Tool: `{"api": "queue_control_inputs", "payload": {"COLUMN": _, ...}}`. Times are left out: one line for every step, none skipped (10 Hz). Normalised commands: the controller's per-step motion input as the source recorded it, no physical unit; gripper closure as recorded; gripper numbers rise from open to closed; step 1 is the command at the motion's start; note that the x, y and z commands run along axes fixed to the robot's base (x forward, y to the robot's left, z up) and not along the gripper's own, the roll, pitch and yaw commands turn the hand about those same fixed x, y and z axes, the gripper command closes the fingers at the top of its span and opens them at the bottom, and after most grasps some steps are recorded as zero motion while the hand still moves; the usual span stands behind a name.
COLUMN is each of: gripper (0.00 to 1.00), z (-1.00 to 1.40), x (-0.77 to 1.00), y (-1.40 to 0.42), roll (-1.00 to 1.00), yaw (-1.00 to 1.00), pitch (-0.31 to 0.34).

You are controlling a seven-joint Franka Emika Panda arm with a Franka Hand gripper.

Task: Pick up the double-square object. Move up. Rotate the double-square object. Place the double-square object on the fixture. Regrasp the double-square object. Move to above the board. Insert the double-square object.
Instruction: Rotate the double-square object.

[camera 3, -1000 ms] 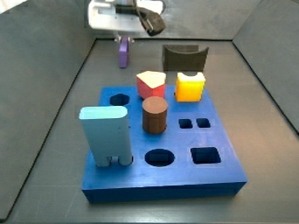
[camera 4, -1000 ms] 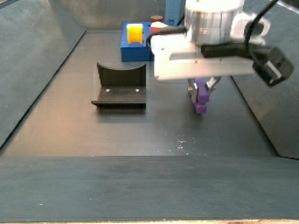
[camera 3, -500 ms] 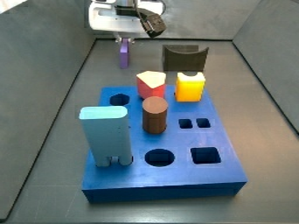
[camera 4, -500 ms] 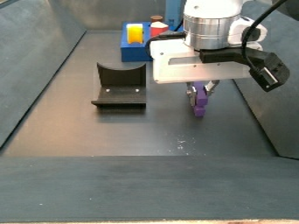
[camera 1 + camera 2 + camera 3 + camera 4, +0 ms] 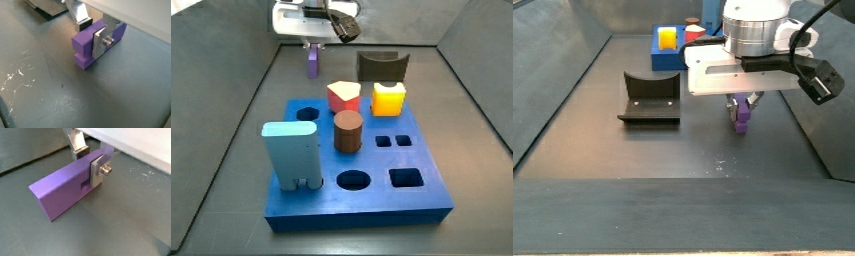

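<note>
The double-square object [image 5: 85, 50] is a flat purple block that stands on edge at the floor, and both wrist views show it between my fingers. One silver finger plate [image 5: 100, 42] lies flat against its face. The other finger's dark pad [image 5: 84, 21] sits at its far side. My gripper [image 5: 91, 36] is shut on it. In the side views the gripper [image 5: 746, 100] hangs over the purple block [image 5: 743, 116], to one side of the dark fixture [image 5: 651, 97]. The blue board [image 5: 358, 215] lies apart from the gripper [image 5: 310, 45].
On the board stand a yellow cube [image 5: 389, 98], a red piece [image 5: 345, 95], a brown cylinder [image 5: 348, 130] and a tall light-blue block [image 5: 290, 150]. Grey walls [image 5: 553, 90] fence the floor. The fixture [image 5: 382, 66] stands behind the board.
The gripper's body stayed still between one second and half a second ago. Since then nothing has visibly moved, and the purple block stays in the same spot.
</note>
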Motion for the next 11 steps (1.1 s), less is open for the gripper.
{"api": "queue_control_inputs", "payload": {"gripper": 1.0, "z": -0.33, "x": 0.02, "y": 0.01, "roll": 0.02, "yaw": 0.02, "pitch": 0.01}}
{"api": "queue_control_inputs", "payload": {"gripper": 1.0, "z": -0.33, "x": 0.02, "y": 0.01, "roll": 0.02, "yaw": 0.02, "pitch": 0.01}}
{"api": "queue_control_inputs", "payload": {"gripper": 1.0, "z": -0.33, "x": 0.02, "y": 0.01, "roll": 0.02, "yaw": 0.02, "pitch": 0.01}}
{"api": "queue_control_inputs", "payload": {"gripper": 1.0, "z": -0.33, "x": 0.02, "y": 0.01, "roll": 0.02, "yaw": 0.02, "pitch": 0.01}}
{"api": "queue_control_inputs", "payload": {"gripper": 0.0, "z": 0.0, "x": 0.0, "y": 0.0, "roll": 0.0, "yaw": 0.0, "pitch": 0.0}}
{"api": "queue_control_inputs", "payload": {"gripper": 0.0, "z": 1.0, "x": 0.0, "y": 0.0, "roll": 0.0, "yaw": 0.0, "pitch": 0.0}}
{"api": "queue_control_inputs", "payload": {"gripper": 0.0, "z": 1.0, "x": -0.01, "y": 0.0, "roll": 0.0, "yaw": 0.0, "pitch": 0.015}}
{"api": "queue_control_inputs", "payload": {"gripper": 0.0, "z": 1.0, "x": -0.02, "y": 0.0, "roll": -0.01, "yaw": 0.0, "pitch": 0.03}}
{"api": "queue_control_inputs", "payload": {"gripper": 0.0, "z": 1.0, "x": -0.02, "y": 0.0, "roll": -0.01, "yaw": -0.01, "pitch": 0.049}}
{"api": "queue_control_inputs", "payload": {"gripper": 0.0, "z": 1.0, "x": -0.02, "y": 0.0, "roll": -0.02, "yaw": -0.01, "pitch": 0.058}}
{"api": "queue_control_inputs", "payload": {"gripper": 0.0, "z": 1.0, "x": -0.02, "y": -0.01, "roll": -0.02, "yaw": -0.01, "pitch": 0.054}}
